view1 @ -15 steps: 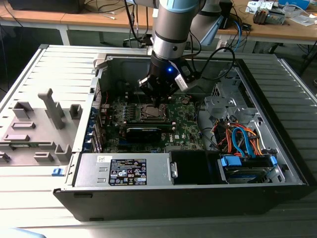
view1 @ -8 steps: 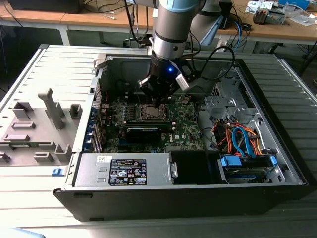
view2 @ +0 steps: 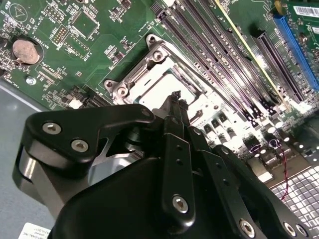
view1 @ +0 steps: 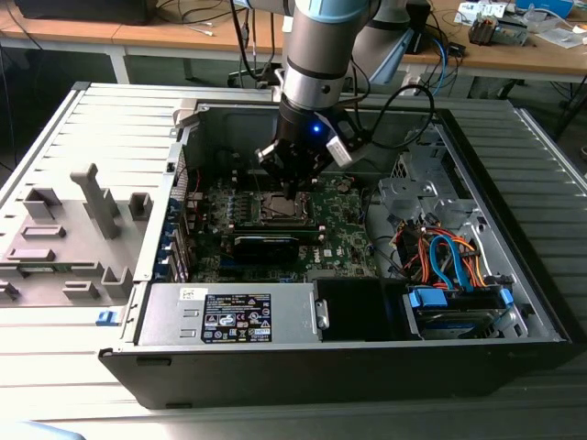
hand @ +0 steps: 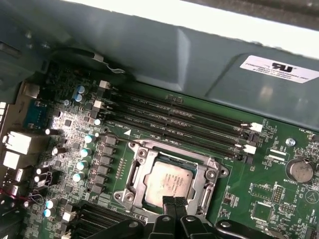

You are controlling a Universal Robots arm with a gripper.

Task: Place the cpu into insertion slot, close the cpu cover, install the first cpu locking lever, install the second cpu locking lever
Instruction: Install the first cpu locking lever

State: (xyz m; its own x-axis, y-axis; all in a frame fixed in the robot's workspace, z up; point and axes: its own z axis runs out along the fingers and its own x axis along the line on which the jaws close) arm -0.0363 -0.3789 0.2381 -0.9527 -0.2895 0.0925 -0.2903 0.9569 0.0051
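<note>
Jaws together with nothing between them, tips at the edge of the cpu; whether they touch it cannot be told. Cpu lies flat in the insertion slot, silvery top up. Cpu cover lies down flat around it, chip showing through the window. Long dark memory slots run just beside the socket on the green board; coin cell sits farther off. In the exterior view the arm reaches straight down into an open computer case. Power supply sits along the near wall, orange and blue cables toward the exterior view's right. Case rests on a grey ribbed tabletop, grey fixture blocks to the exterior view's left.
</note>
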